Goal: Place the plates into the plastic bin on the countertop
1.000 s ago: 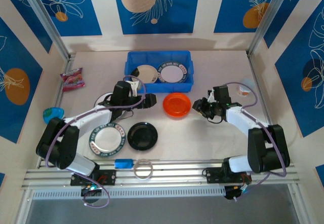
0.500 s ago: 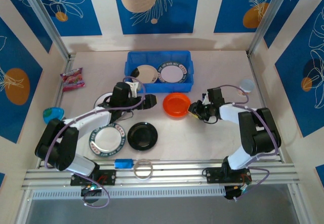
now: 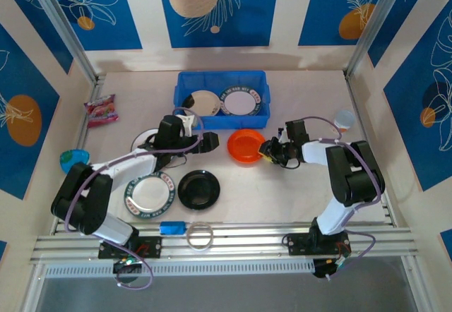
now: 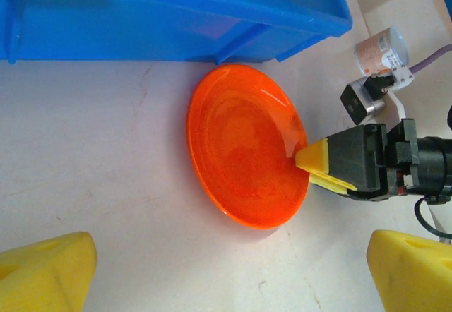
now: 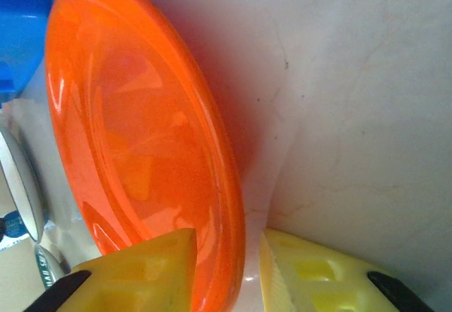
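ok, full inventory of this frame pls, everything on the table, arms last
plastic bin: 1, bright blue, far centre of countertop
cream plate: 1, in bin, left
rimmed plate: 1, white with patterned rim, in bin, right
orange plate: 1, just in front of bin
black plate: 1, near centre
second rimmed plate: 1, left of black plate
white plate: 1, partly under left arm
snack packet: 1, pink, far left
teal object: 1, left edge
small blue object: 1, near rail
clear ring: 1, beside it
pale container: 1, right edge
left gripper: yellow fingers, open, facing orange plate
right gripper: yellow fingers, closing, straddling orange plate's rim
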You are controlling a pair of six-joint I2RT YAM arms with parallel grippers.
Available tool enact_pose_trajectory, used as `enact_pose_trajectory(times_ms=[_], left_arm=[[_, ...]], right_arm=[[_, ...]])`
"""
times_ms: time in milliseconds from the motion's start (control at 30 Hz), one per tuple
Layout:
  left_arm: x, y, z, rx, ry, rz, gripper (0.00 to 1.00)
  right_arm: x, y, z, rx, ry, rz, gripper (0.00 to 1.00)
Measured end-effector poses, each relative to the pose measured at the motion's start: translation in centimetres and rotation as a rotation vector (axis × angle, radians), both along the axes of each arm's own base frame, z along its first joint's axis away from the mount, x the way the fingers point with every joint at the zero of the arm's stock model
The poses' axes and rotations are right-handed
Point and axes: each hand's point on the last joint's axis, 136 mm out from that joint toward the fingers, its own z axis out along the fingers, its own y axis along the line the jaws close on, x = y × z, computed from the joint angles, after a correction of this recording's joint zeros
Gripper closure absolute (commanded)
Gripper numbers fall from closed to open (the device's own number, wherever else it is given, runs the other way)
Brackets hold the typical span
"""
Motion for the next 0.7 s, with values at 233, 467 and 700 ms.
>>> enact_pose_trajectory(times_ms=[233,467,700], left_arm=[[0.0,0.0,-0.2,0.003,0.003,0.0,0.03],[0.0,0.0,-0.2,0.002,0.003,0.0,0.03],[-0.2,-0.2,-0.1,-0.005,0.007,-0.013,0.08]], right_arm=[[0.5,0.3,-0.3,0.028,0.015,-0.008,0.85],[0.8,0.8,-0.3,0.06,0.006,0.006,0.99],[-1.0,0.8,0.3,0.07,0.012,0.024,1.0]])
